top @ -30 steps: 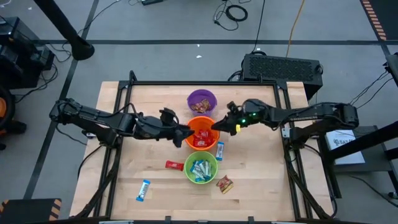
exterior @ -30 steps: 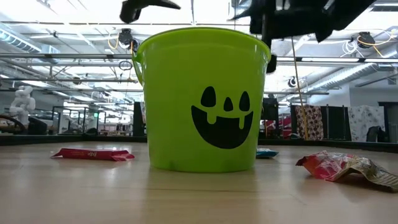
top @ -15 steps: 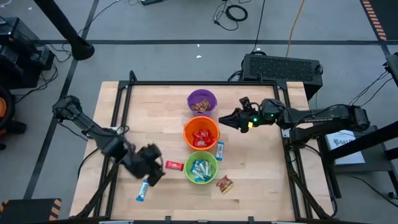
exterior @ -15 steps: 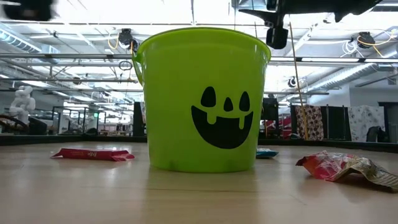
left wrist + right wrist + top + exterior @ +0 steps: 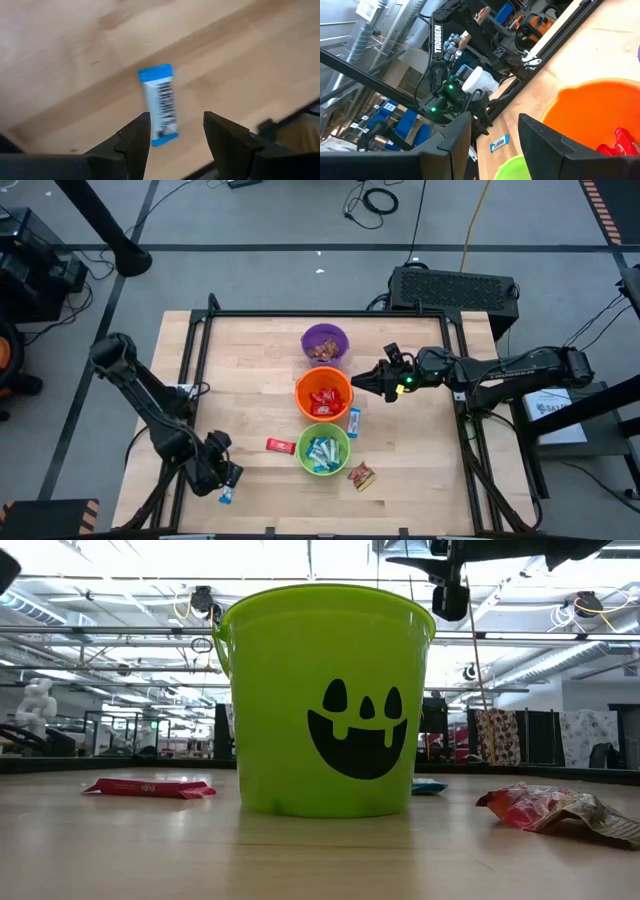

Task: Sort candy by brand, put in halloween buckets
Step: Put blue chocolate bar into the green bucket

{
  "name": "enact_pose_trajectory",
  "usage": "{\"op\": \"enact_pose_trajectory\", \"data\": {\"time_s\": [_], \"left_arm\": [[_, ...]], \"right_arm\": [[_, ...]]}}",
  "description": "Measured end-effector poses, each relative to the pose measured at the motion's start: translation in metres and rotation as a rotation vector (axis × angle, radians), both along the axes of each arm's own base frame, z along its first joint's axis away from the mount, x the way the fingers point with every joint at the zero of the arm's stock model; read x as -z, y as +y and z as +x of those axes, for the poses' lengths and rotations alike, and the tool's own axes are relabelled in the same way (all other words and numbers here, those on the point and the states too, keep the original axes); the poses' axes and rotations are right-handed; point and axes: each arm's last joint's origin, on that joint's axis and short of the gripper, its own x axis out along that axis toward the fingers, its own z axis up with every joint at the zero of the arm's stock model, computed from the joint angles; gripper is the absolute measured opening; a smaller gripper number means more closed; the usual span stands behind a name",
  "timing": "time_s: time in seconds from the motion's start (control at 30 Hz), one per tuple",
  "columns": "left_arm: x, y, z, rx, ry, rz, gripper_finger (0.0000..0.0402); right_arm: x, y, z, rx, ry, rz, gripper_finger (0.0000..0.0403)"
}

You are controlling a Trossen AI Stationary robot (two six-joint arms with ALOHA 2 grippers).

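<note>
While flat, blue-and-white bar (image 5: pixel 161 104) lies lengthwise toward left gripper's (image 5: pixel 174 136) gap.

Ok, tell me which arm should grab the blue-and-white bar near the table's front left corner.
Left. The left gripper hangs open right above the blue-and-white bar, its fingers framing it. The right gripper waits beside the orange bucket, much farther off.

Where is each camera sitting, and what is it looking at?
High view: above the table, looking straight down; both arms show.
Low view: at tabletop height, facing the green bucket; dark arm parts overhead.
Left wrist view: on the left arm, looking down at a blue-and-white candy bar past the open left gripper.
Right wrist view: on the right arm, facing the orange bucket past the open right gripper.
Shared: that candy bar appears in both wrist views.
</note>
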Motion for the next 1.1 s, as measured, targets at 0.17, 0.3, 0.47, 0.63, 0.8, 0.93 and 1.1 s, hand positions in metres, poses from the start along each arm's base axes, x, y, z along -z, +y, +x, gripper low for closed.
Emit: {"op": "enact_pose_trajectory", "data": {"time_s": [0.17, 0.3, 0.47, 0.63, 0.8, 0.93, 1.1], "left_arm": [[0.014, 0.005, -0.003, 0.003, 0.035, 0.037, 0.0189], [0.027, 0.009, -0.006, 0.047, 0.025, 0.05, 0.0189], [0.037, 0.01, -0.006, 0.072, -0.008, 0.025, 0.0189], [0.046, 0.013, -0.009, 0.077, -0.016, 0.03, 0.0188], [0.048, 0.013, -0.007, 0.111, -0.04, 0.04, 0.0179], [0.053, 0.01, -0.005, 0.115, -0.037, 0.045, 0.0147], [0.065, 0.006, -0.001, 0.108, -0.014, 0.066, 0.0117]], "right_arm": [[0.0, 0.0, 0.0, 0.003, -0.006, 0.0, 0.0155], [0.0, 0.0, 0.0, 0.002, -0.005, 0.0, 0.0155], [0.0, 0.0, 0.0, 0.001, -0.005, 0.003, 0.0155], [0.0, 0.0, 0.0, 0.0, -0.005, 0.005, 0.0155], [0.0, 0.0, 0.0, -0.001, -0.005, 0.004, 0.0155], [0.0, 0.0, 0.0, -0.001, -0.005, -0.002, 0.0155], [0.0, 0.0, 0.0, -0.001, -0.005, -0.003, 0.0155]]}}
